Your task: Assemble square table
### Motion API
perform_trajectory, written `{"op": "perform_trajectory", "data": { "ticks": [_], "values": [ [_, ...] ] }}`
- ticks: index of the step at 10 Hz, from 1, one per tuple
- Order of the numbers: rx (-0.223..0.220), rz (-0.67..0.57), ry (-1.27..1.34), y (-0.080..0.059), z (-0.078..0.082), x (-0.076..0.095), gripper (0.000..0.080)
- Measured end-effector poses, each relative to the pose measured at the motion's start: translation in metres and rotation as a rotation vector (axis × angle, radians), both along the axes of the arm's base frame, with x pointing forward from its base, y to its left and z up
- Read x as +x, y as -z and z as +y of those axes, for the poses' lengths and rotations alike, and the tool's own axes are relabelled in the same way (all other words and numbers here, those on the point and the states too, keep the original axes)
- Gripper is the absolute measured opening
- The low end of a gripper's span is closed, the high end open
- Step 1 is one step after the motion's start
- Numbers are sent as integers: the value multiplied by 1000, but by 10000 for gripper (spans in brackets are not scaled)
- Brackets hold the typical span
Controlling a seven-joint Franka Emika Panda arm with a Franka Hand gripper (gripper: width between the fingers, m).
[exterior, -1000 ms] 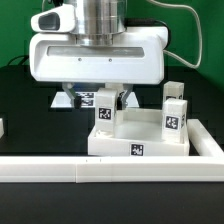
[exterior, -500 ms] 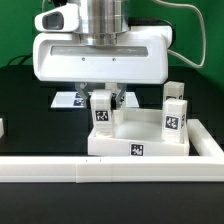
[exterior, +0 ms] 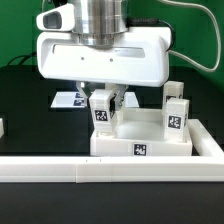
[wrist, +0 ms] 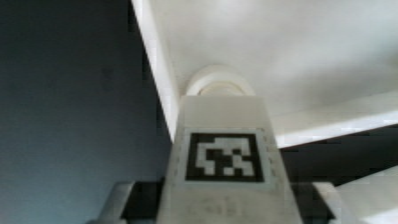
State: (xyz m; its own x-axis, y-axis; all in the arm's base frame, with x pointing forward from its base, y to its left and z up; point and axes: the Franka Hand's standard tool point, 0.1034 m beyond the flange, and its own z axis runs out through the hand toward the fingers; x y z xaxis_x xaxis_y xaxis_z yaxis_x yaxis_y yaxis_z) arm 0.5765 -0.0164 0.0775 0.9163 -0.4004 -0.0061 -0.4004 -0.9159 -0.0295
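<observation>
Nearest in the exterior view, the long rail (exterior: 100,168) lies across the desk (exterior: 25,85). Just behind it sits the slab (exterior: 140,140), tag on its front wall. A leg (exterior: 176,110) stands upright at its corner on the exterior view's right, with another leg (exterior: 173,92) behind that one. At the corner on the exterior view's left, the tool (exterior: 103,97) is clamped narrowly on a third leg (exterior: 101,110); the wrist view shows that leg's tagged face between the fingers, pointing at the slab's rounded socket (wrist: 219,80). Farthest back lies the marker board (exterior: 68,99). Judging by this, the step is seating this leg; next it needs pressing and probably twisting straight down into the socket, kept upright.
</observation>
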Motion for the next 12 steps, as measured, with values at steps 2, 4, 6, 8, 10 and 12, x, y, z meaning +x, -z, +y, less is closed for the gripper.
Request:
{"op": "perform_trajectory", "data": {
  "ticks": [2,4,6,8,10,12],
  "values": [
    [1,-2,200,0,5,1,290],
    [0,-11,376,1,14,1,290],
    [-5,-10,599,1,21,-1,290],
    [8,-6,839,2,29,-3,290],
    [27,5,998,3,31,-3,290],
    [33,8,1018,3,32,-3,290]
  ]
}}
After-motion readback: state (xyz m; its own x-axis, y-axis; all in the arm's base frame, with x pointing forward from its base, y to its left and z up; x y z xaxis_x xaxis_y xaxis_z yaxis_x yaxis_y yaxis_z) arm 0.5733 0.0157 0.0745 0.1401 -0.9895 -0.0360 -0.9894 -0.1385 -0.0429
